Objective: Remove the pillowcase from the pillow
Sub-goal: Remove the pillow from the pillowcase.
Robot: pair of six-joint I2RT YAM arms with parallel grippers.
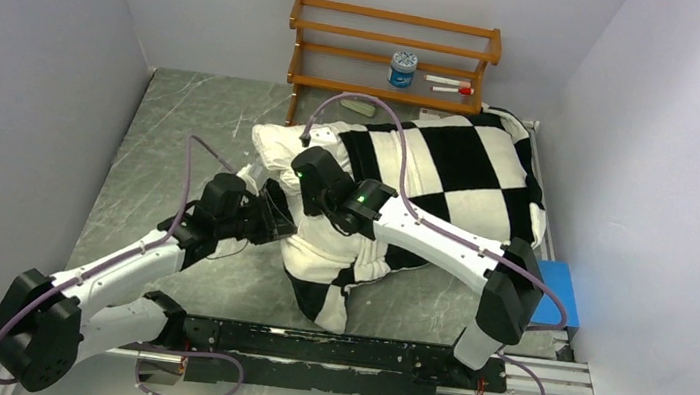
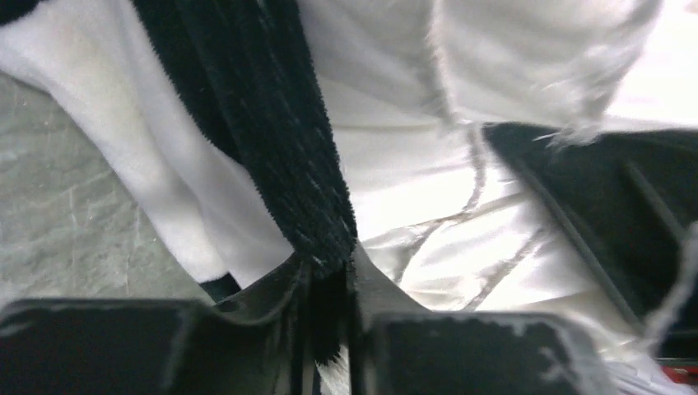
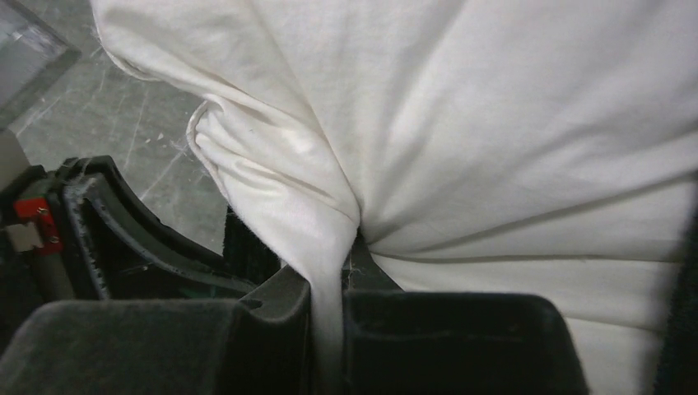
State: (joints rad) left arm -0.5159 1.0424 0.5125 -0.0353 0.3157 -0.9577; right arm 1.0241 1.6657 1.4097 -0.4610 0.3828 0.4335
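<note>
Mostly hidden — the pillow (image 1: 276,148), under the pillowcase (image 1: 461,166).

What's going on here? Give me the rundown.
Two arms are working a checkered pillowcase off a white pillow. The left gripper has its jaws shut on a black fold of the pillowcase; the right gripper has its jaws shut on a pinch of the pillow's white fabric. The pillowcase covers most of the pillow, with one white end bared on the left side.
</note>
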